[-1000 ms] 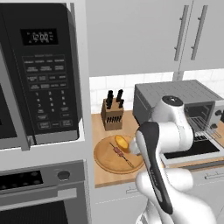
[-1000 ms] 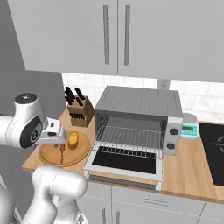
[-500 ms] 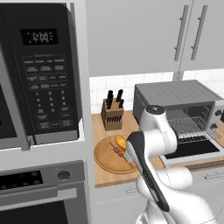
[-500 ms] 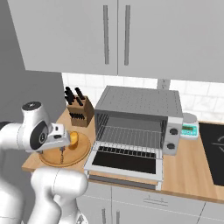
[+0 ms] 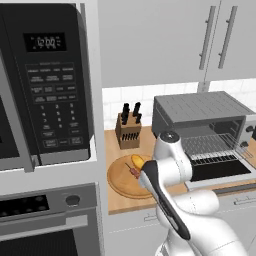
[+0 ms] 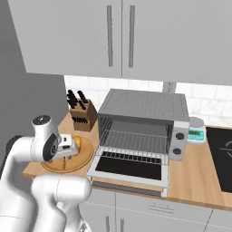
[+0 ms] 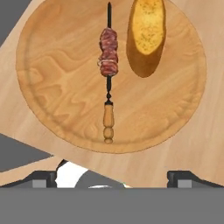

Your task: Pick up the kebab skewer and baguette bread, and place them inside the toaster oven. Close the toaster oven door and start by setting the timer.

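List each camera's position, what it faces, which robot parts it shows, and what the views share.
Left base view: behind the arm's left, facing the counter past the microwave; arm at lower right.
Right base view: behind the arm's right, facing the open toaster oven; arm at lower left.
Hand view: above the round board, looking down; fingertips at bottom.
Shared: kebab skewer, baguette bread.

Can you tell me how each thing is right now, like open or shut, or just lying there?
toaster oven door: dropped open, flat.
toaster oven: open, its rack bare.
kebab skewer: lying on the round wooden board, not held.
baguette bread: lying on the board beside the skewer.
gripper: open, above the board.
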Robot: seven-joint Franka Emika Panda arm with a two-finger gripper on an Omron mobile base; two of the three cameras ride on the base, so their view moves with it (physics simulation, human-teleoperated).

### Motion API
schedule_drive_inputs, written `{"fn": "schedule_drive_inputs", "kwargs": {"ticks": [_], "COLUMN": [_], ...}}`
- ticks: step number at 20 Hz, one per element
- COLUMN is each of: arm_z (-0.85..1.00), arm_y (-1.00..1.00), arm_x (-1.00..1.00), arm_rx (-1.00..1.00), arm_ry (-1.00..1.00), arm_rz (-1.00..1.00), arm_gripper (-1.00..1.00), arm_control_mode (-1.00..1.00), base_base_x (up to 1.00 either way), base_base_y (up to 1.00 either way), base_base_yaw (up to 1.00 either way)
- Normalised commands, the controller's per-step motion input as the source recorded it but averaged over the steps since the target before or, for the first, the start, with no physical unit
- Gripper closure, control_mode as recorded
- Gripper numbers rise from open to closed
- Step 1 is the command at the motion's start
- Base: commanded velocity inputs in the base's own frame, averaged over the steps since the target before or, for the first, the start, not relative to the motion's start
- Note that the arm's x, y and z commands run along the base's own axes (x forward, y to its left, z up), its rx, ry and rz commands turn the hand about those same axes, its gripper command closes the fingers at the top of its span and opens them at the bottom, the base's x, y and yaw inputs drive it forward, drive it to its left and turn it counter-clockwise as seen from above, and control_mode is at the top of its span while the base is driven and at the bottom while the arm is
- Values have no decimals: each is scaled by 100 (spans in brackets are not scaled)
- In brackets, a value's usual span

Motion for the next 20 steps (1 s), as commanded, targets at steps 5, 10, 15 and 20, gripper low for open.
{"fn": "schedule_drive_inputs", "kwargs": {"ticks": [5, 10, 15, 20], "arm_z": [-54, -39, -52, -47], "arm_y": [1, 0, 0, -3], "arm_x": [25, -3, 6, 3], "arm_rx": [0, 0, 0, 0], "arm_ry": [-1, -5, 0, 0], "arm_rz": [0, 0, 0, 0], "arm_gripper": [-100, -100, -100, -100], "arm_control_mode": [-100, -100, -100, -100], "base_base_x": [0, 0, 0, 0], "base_base_y": [0, 0, 0, 0], "base_base_yaw": [0, 0, 0, 0]}}
